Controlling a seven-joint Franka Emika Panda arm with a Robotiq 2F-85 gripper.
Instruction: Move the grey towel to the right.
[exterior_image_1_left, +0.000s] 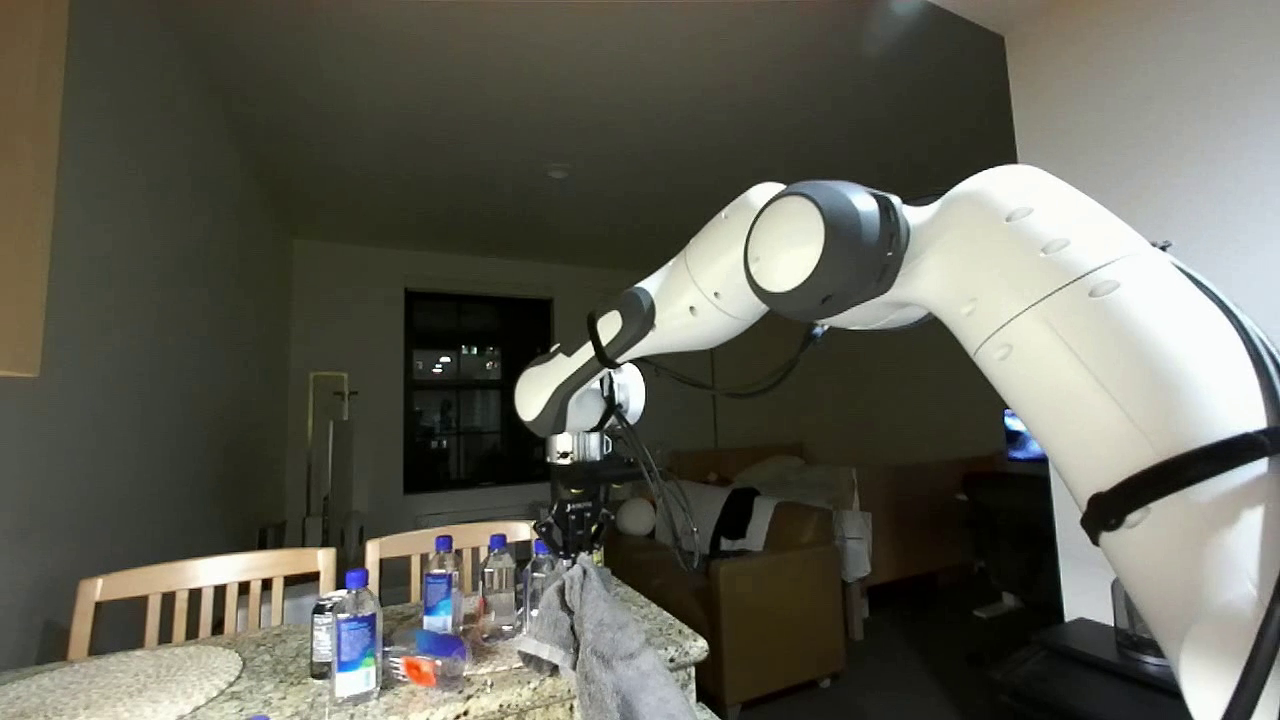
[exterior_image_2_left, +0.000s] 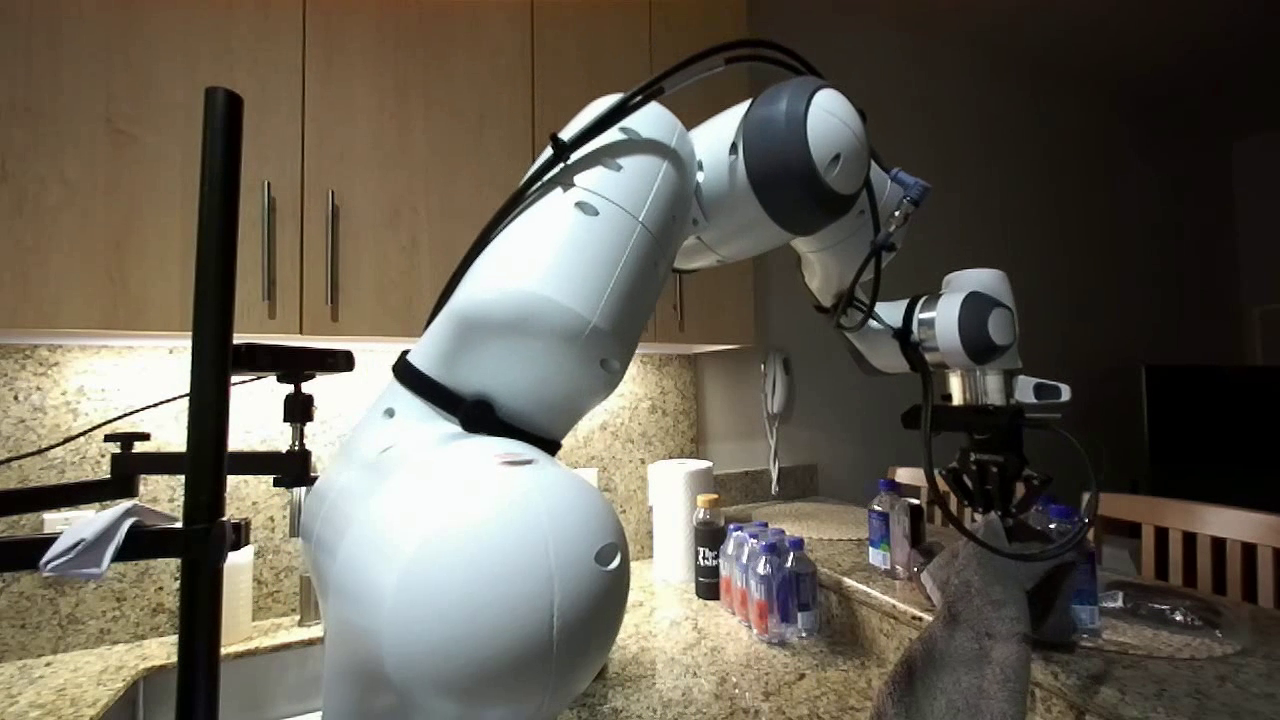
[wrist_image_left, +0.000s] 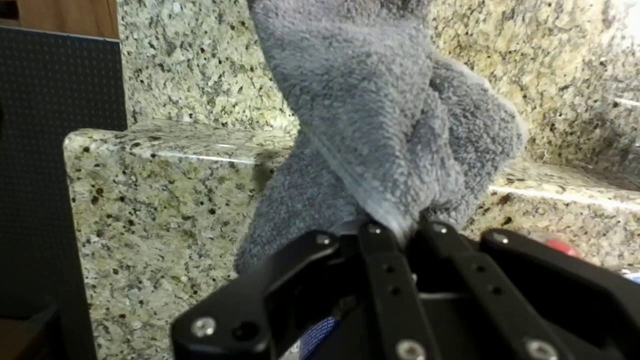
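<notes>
The grey towel (exterior_image_1_left: 625, 650) hangs from my gripper (exterior_image_1_left: 574, 552) over the edge of the raised granite counter (exterior_image_1_left: 655, 628). My gripper is shut on a pinched fold of the towel, seen in the wrist view, where the fingertips (wrist_image_left: 404, 232) close on the cloth (wrist_image_left: 370, 110). In an exterior view the towel (exterior_image_2_left: 965, 640) droops below the gripper (exterior_image_2_left: 992, 512) past the counter's edge, and its lower end is cut off by the frame. The inner finger faces are hidden by the fingers and the cloth.
Several water bottles (exterior_image_1_left: 357, 640) and a black can (exterior_image_1_left: 322, 636) stand beside the towel; a clear container with red and blue parts (exterior_image_1_left: 430, 660) lies near. Wooden chairs (exterior_image_1_left: 205, 580) stand behind. More bottles (exterior_image_2_left: 768, 585) and a paper towel roll (exterior_image_2_left: 680, 520) stand on the lower counter.
</notes>
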